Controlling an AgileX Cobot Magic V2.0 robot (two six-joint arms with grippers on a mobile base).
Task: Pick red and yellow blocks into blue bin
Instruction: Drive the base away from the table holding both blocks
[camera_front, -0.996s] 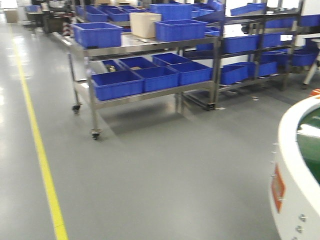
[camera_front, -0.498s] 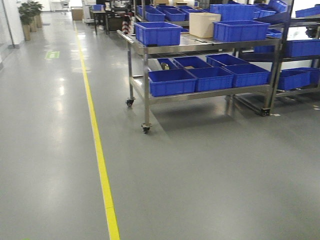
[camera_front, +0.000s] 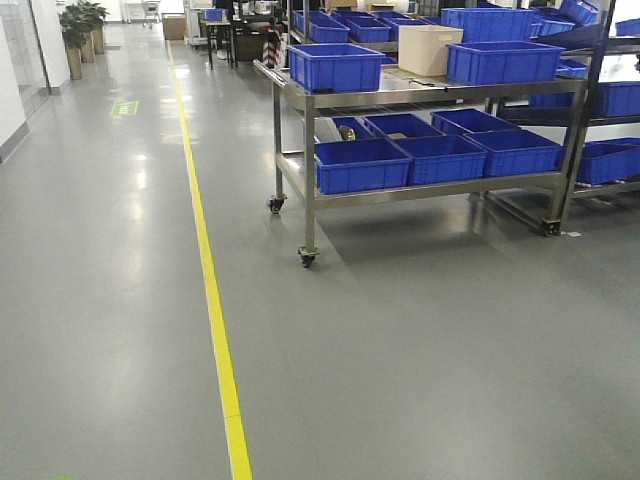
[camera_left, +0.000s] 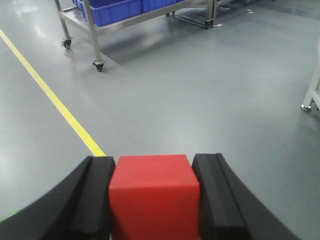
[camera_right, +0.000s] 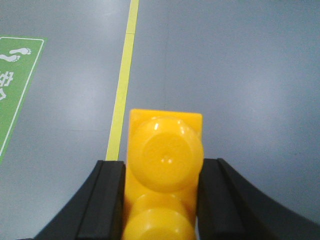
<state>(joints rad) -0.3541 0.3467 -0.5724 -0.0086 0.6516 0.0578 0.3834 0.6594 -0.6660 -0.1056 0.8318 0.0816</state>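
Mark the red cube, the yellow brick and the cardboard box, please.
red cube (camera_left: 154, 210): left wrist view, near face.
yellow brick (camera_right: 165, 154): right wrist view, upper stud.
cardboard box (camera_front: 426, 52): front view, front side.

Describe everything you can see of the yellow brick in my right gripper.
Glossy bright yellow plastic toy brick, rectangular, with two round domed studs facing the camera, the nearer one cut off by the frame. It is clamped between the right gripper's black fingers, one against each long side, held above grey floor.
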